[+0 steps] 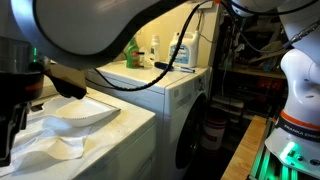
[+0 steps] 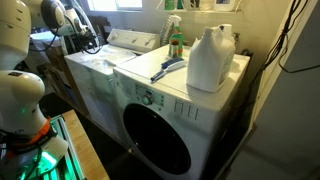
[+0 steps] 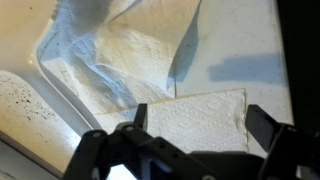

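**Item 1. Your pincer** [image 3: 198, 122]. In the wrist view its two dark fingers [image 3: 135, 122] enter from the bottom edge. They stand wide apart and clamp nothing. It hangs low over the near edge of item 2. You cannot tell from these views whether the fingertips touch the sheet.

**Item 2. Flat paper towel** [image 3: 205, 108]. This is one white embossed sheet, the thing nearest your pincer. It lies flat on the tabletop [image 3: 245, 40], which here is the white top of a washing machine. Its near edge runs between the spread fingers.

**Item 3. Crumpled paper towels** [image 3: 120, 50]. A rumpled white heap lies just beyond the flat sheet and meets its far edge. It throws a shadow onto the bare tabletop beside it. In an exterior view the same heap shows as pale folds [image 1: 60, 130] below your arm's dark end.

**Item 4. Black cable** [image 1: 150, 82]. It sags from the arm above the tabletop.

**Item 5. Front-loading machine** [image 2: 155, 140]. It has a round dark door and stands just beside the washer, well apart from your pincer.

**Item 6. White jug** [image 2: 210, 60]. It stands upright on top of the front-loading machine.

**Item 7. Green bottle** [image 2: 175, 45]. It stands upright on the same machine, behind the jug and near the wall.
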### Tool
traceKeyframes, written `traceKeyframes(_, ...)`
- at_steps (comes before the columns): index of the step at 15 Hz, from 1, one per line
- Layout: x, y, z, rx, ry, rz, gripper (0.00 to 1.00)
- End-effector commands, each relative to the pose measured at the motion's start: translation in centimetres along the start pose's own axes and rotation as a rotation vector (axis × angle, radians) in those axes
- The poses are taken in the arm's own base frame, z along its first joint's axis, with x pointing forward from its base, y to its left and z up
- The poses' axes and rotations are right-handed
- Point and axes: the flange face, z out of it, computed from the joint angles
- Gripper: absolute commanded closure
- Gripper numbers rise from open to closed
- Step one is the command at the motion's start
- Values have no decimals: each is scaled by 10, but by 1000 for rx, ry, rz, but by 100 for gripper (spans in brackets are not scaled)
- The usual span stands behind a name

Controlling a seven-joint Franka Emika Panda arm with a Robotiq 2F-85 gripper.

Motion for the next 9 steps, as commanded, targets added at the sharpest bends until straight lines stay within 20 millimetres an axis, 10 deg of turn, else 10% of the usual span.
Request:
traceKeyframes(1, 6, -2, 23, 31, 41, -27, 0)
traceKeyframes(9, 18, 0, 66, 46, 154, -166, 0)
